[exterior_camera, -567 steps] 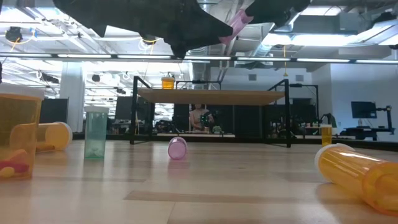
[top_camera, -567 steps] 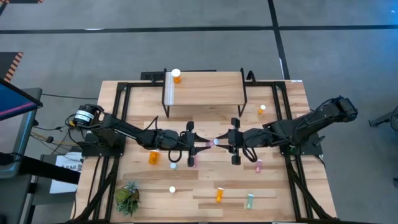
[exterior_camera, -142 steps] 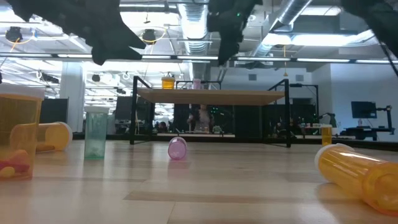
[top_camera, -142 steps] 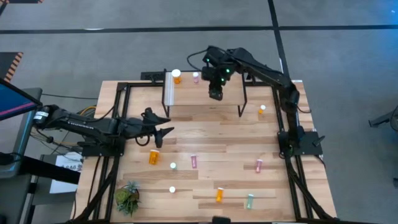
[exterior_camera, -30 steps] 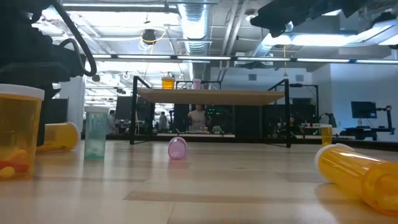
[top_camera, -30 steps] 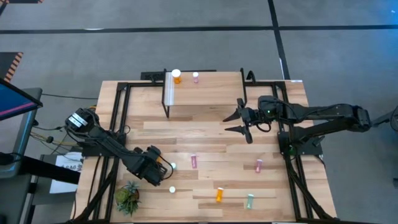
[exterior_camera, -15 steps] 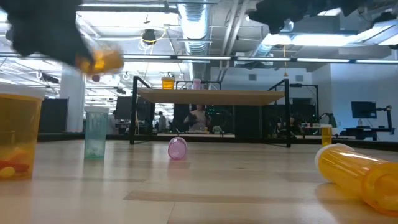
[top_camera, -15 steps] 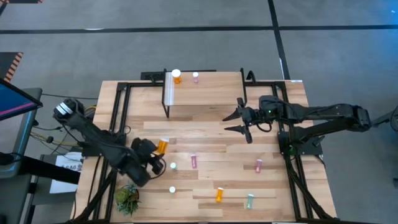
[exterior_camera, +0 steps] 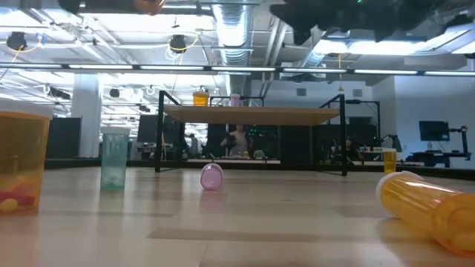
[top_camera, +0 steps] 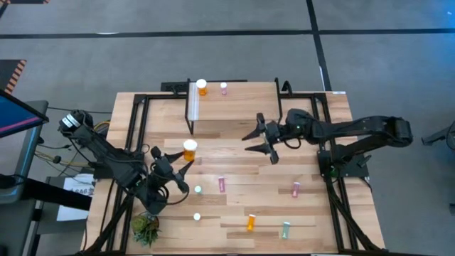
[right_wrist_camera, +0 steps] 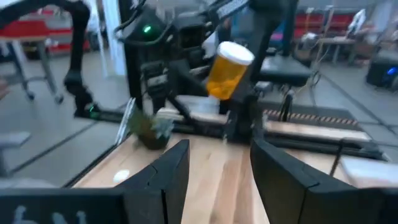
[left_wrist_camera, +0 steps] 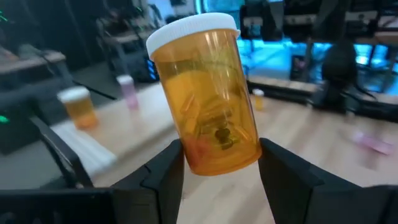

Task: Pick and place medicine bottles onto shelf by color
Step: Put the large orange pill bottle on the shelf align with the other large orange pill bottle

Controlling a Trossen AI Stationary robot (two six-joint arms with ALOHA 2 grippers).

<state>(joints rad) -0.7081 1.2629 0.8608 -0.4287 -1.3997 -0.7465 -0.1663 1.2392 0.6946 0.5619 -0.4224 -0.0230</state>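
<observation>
Two matte black jointed arms, each with a black two-fingered tool and trailing dark cables.

One camera hangs overhead, looking straight down on the whole table (top_camera: 234,153) and the floor around it. Another sits at tabletop level, facing level across the boards to the shelf (exterior_camera: 252,114) and the room behind. The left wrist camera looks close past an orange bottle (left_wrist_camera: 208,93) toward the shelf's end. The right wrist camera faces across the table at the other arm, and that same orange bottle (right_wrist_camera: 227,70) shows there and from overhead (top_camera: 190,149).
</observation>
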